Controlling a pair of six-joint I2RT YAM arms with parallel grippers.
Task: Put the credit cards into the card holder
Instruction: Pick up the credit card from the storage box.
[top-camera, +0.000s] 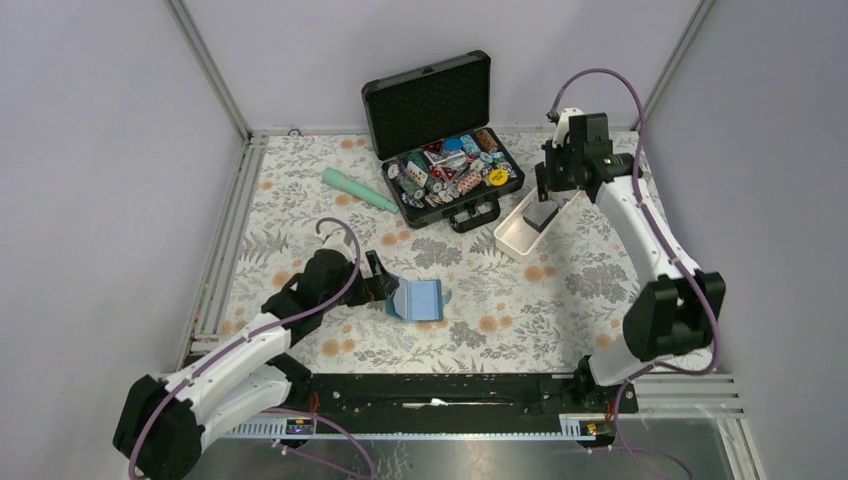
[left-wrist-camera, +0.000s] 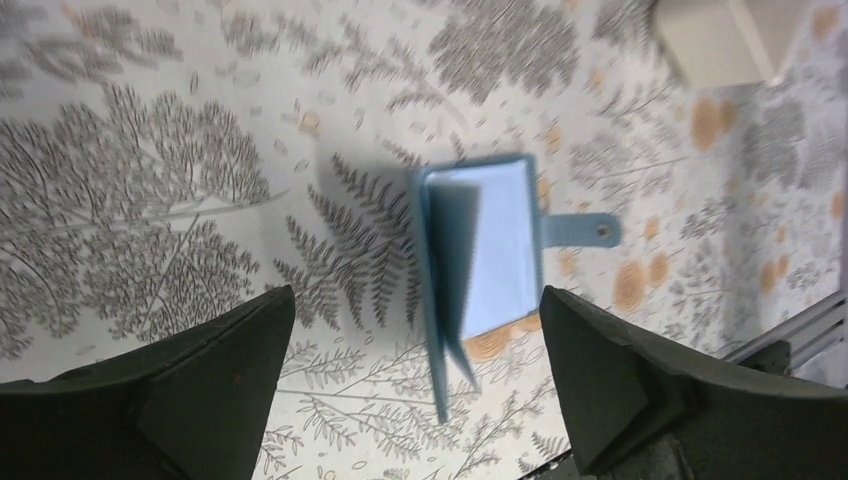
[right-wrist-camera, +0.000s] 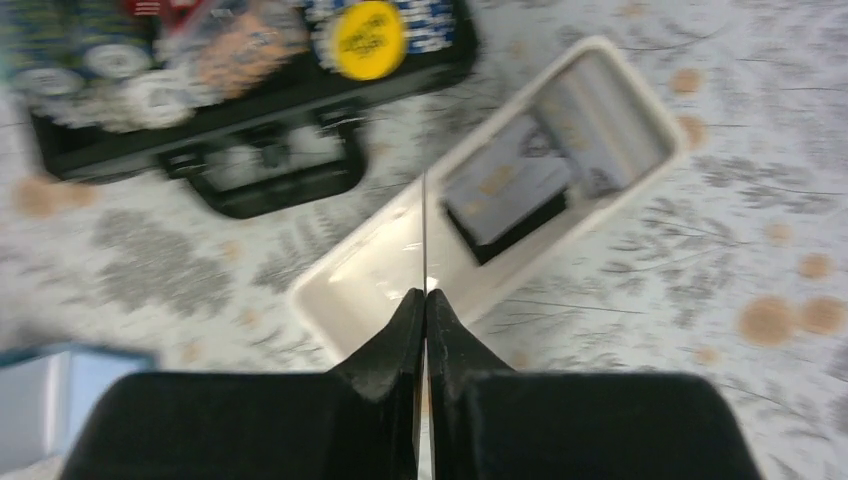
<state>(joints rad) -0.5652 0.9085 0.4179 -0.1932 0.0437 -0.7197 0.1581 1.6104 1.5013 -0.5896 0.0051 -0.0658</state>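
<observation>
The left gripper (left-wrist-camera: 415, 300) is spread wide and grasps nothing. It sits just beside the card holder (left-wrist-camera: 490, 250), which lies open on the floral worktop (left-wrist-camera: 150, 150), teal outside and lighter blue inside, its snap strap sticking out. The right gripper (right-wrist-camera: 425, 295) is clenched on one credit card (right-wrist-camera: 425, 230), seen edge-on above the white tray (right-wrist-camera: 380, 260), where more credit cards (right-wrist-camera: 505, 185) lie.

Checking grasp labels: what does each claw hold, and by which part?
Right claw pinches a credit card by one edge; left claw is open, holding nothing.
</observation>
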